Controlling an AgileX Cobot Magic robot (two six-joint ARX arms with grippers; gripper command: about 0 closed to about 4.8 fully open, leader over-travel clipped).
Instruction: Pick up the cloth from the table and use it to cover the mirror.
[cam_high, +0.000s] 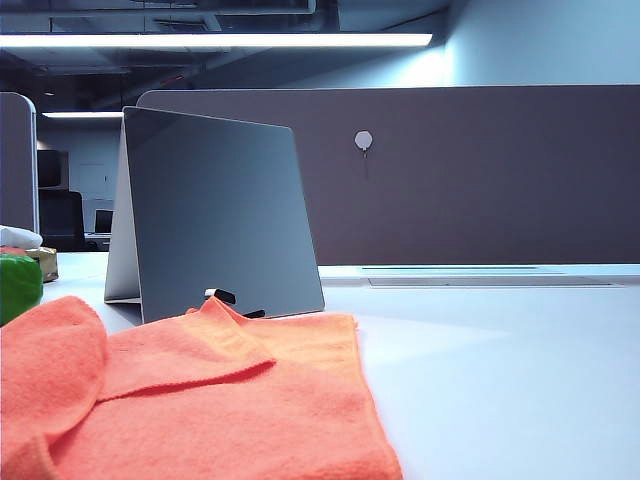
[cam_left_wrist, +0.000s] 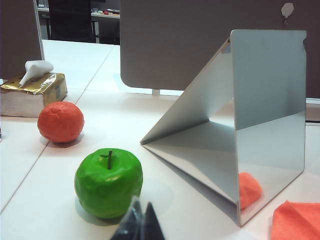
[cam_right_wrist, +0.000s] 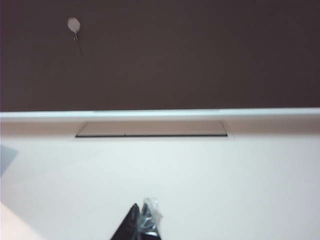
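Observation:
The orange cloth (cam_high: 190, 400) lies rumpled on the white table (cam_high: 500, 380) at the front left of the exterior view. Just behind it stands the mirror (cam_high: 225, 215), dark-faced on its folding stand. In the left wrist view the mirror (cam_left_wrist: 267, 125) appears side-on, and a corner of the cloth (cam_left_wrist: 297, 222) shows beside its foot. My left gripper (cam_left_wrist: 141, 220) is shut with nothing in it, close to a green apple (cam_left_wrist: 108, 182). Over bare table, my right gripper (cam_right_wrist: 142, 220) is shut and empty. Neither gripper shows in the exterior view.
An orange fruit (cam_left_wrist: 60, 121) and a gold tissue box (cam_left_wrist: 35, 90) sit beyond the apple. A dark brown partition wall (cam_high: 480, 170) runs along the table's far edge, with a cable slot (cam_right_wrist: 150, 129) in front of it.

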